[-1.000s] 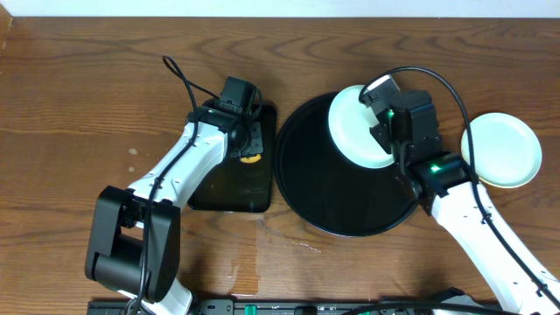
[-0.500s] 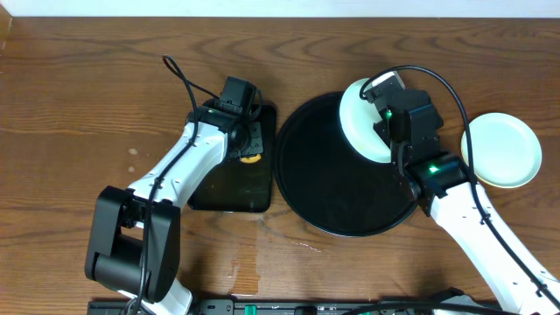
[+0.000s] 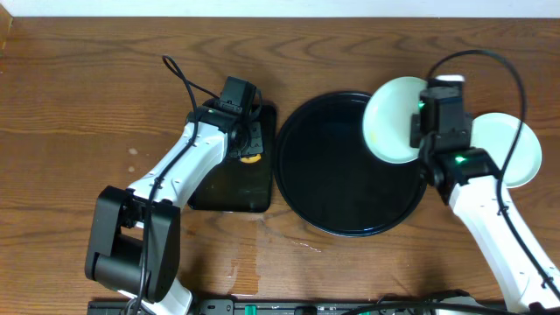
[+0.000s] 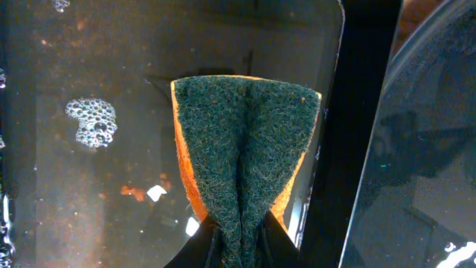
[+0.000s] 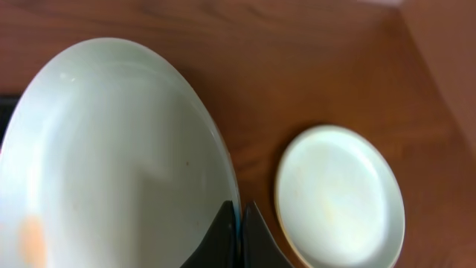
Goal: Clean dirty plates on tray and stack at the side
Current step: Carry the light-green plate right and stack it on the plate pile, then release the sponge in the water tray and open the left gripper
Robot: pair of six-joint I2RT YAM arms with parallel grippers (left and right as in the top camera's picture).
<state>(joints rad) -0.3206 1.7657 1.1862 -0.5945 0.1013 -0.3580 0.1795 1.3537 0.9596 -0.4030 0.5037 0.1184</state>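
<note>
Carrying hand: the right gripper (image 5: 239,217) pinches the near rim of a pale mint plate (image 5: 111,164), its fingers pressed onto the edge so the plate's face stays open.
Plate's place: over the right rim of the round black tray (image 3: 341,184), apparently lifted, just beside a 2nd plate (image 3: 518,156) lying flat on the table (image 3: 87,87).
Likely reason: the lying plate seems to mark the stacking spot, so this looks like a transfer toward it.
Caution: a faint orange mark (image 5: 30,238) shows on the held plate, so cleaning may be incomplete.
Idle hand: the left gripper (image 4: 238,232) clamps a folded green-and-orange sponge (image 4: 245,141) over the soapy rectangular tray (image 3: 223,188), probably so drips land there.
Round tray: no plate rests on it.
</note>
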